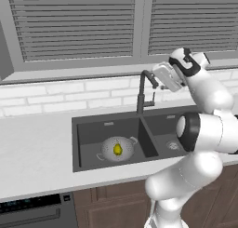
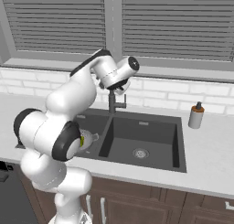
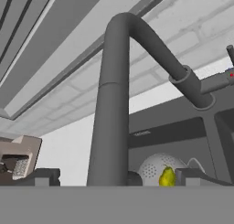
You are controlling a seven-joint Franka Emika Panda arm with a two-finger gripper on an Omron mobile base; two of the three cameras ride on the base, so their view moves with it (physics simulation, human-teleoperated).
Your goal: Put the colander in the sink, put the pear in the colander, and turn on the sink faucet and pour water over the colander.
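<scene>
Colander (image 1: 117, 149): silver, perforated, standing in the left basin of the sink (image 1: 88, 129). Pear (image 1: 118, 150): yellow-green, inside the colander. Sink faucet (image 1: 145, 91): at the basin divider, spout raised. My gripper (image 3: 117, 176): beside the spout, fingers (image 3: 42, 177) spread apart, the neck between them, gripping nothing.
</scene>
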